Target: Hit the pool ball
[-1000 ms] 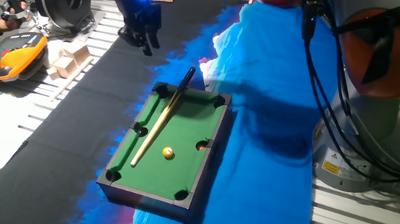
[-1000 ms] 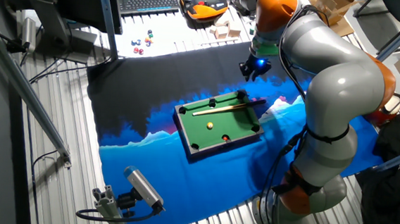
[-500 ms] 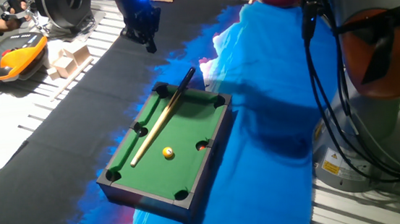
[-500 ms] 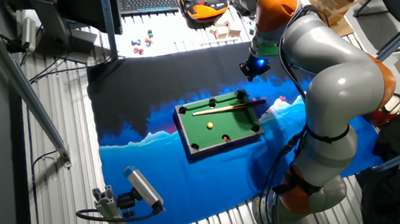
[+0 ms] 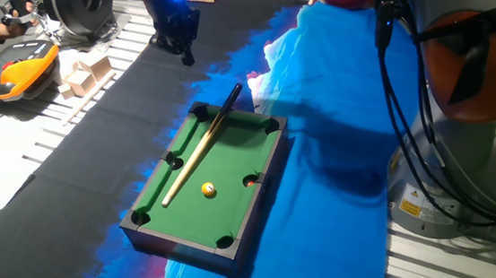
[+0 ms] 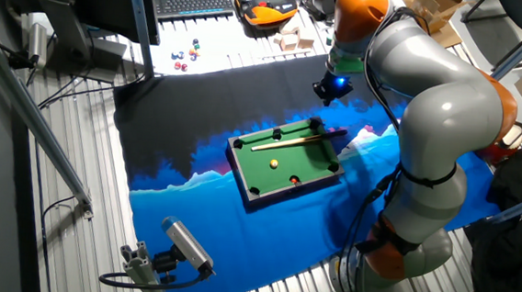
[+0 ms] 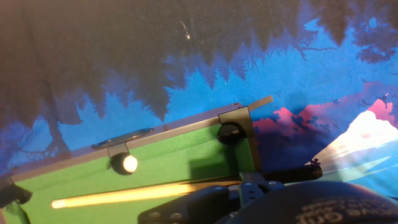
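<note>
Your gripper (image 5: pixel 185 54), fingers seemingly pressed together, holds nothing; grasp the stiff, light cue (image 5: pixel 202 144) at its dark butt—the glossy ball (image 5: pixel 208 189) rolls easily.

The work surface is a slatted metal table (image 5: pixel 67 128), largely covered by a black-and-blue printed cloth (image 5: pixel 321 151). A mini pool table (image 5: pixel 162 232) sits directly on the cloth, near its middle. On the bare slats beyond the cloth lie pale wooden blocks (image 5: pixel 80 74), an orange-and-black handheld unit (image 5: pixel 12 70), a keyboard (image 6: pixel 196 1), and a group of small multicoloured balls (image 6: pixel 186 53).
</note>
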You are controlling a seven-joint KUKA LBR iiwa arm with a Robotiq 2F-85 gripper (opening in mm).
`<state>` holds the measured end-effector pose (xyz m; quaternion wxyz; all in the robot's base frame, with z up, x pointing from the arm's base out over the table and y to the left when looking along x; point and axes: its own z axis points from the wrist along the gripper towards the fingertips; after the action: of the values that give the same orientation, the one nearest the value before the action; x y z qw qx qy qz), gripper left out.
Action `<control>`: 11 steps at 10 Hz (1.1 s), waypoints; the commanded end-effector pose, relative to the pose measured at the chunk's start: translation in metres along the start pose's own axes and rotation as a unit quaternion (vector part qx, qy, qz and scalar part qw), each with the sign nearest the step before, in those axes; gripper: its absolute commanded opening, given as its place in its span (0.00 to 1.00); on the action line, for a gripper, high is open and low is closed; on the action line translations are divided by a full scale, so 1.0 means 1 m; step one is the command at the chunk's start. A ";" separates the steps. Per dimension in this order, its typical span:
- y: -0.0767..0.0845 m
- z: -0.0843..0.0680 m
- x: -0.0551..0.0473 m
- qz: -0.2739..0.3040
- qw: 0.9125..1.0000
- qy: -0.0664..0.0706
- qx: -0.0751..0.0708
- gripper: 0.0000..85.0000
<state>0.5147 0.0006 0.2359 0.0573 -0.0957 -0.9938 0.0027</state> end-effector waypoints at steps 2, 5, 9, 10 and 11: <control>0.000 0.000 0.000 0.005 1.000 -0.002 0.000 0.00; 0.000 0.000 0.000 0.011 1.000 -0.004 -0.001 0.00; 0.000 0.000 0.000 0.015 1.000 -0.004 -0.002 0.00; 0.000 0.000 0.000 0.015 1.000 -0.005 -0.002 0.00; 0.000 0.000 0.000 0.018 1.000 -0.005 -0.002 0.00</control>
<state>0.5145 0.0001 0.2361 0.0522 -0.1131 -0.9922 0.0023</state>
